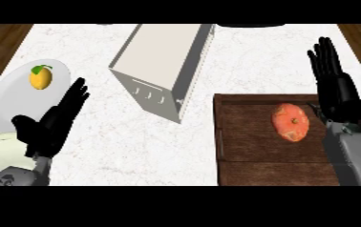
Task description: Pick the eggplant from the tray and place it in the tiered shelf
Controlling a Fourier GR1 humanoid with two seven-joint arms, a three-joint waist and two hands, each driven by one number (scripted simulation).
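Task not begun. Orange-red vegetable (290, 121), tomato-like rather than eggplant, lies in the wooden tray (247, 145), near right on the desk (141, 140). Right robot hand (334, 85) just right of it, fingers straight, holding nothing. Left robot hand (55, 121) near left, also spread, empty. Shelf (164, 68) at centre, far-left of tray; nothing placed there yet. Plate (17, 95) with lemon (41, 77) far left, clear of the path.
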